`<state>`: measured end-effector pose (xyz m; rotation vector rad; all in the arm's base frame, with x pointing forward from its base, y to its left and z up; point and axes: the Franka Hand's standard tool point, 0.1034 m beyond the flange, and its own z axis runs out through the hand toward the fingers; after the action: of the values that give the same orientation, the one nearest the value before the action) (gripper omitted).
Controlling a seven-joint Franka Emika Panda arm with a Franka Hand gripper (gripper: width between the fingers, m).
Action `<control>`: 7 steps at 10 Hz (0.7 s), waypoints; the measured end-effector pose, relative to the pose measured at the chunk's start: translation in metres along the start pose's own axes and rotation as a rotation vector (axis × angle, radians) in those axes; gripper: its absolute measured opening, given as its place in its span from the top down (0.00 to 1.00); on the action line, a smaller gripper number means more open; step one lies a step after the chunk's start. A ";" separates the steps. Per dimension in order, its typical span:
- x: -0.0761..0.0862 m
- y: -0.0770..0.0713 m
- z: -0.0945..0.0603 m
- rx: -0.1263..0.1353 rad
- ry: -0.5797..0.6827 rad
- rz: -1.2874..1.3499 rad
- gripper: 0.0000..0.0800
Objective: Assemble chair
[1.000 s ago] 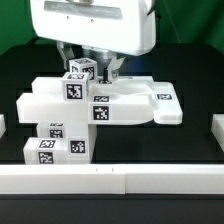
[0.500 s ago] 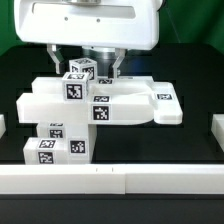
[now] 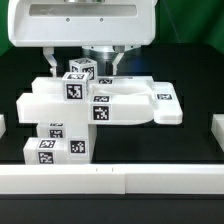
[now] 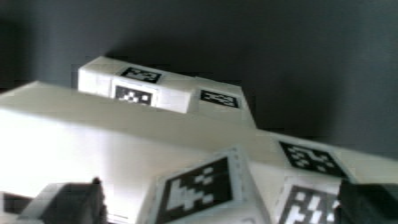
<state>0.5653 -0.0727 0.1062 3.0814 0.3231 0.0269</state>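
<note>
The chair (image 3: 100,105) stands mid-table in the exterior view as one joined white body: a wide slab, a rounded piece (image 3: 163,104) on the exterior view's right, and tagged blocks (image 3: 55,148) below at the left. A small tagged cube (image 3: 80,70) sits on top at the back. My gripper (image 3: 88,62) hangs over that cube, open, with a finger on each side and a gap to both. In the wrist view the cube (image 4: 222,190) lies between the dark fingertips (image 4: 63,205), and my gripper (image 4: 214,208) holds nothing. A farther tagged block (image 4: 160,85) shows beyond it.
A low white rail (image 3: 110,180) runs along the front of the black table. Short white walls stand at the exterior view's left edge (image 3: 3,125) and right edge (image 3: 217,130). A green backdrop is behind.
My gripper has turned in place, staying open. The small cube and the rest of the chair have not moved.
</note>
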 end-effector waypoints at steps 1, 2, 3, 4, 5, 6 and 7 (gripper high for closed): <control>0.000 0.000 0.000 -0.001 -0.001 -0.037 0.19; 0.000 0.001 0.000 -0.006 -0.004 -0.113 0.19; -0.001 0.001 0.000 -0.009 -0.006 -0.173 0.19; -0.001 0.001 0.000 -0.009 -0.007 -0.229 0.19; -0.001 0.001 0.000 -0.009 -0.007 -0.237 0.19; -0.001 0.002 0.000 -0.009 -0.007 -0.236 0.19; -0.001 0.002 0.000 -0.009 -0.007 -0.235 0.33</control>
<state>0.5648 -0.0747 0.1060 3.0109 0.6797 0.0095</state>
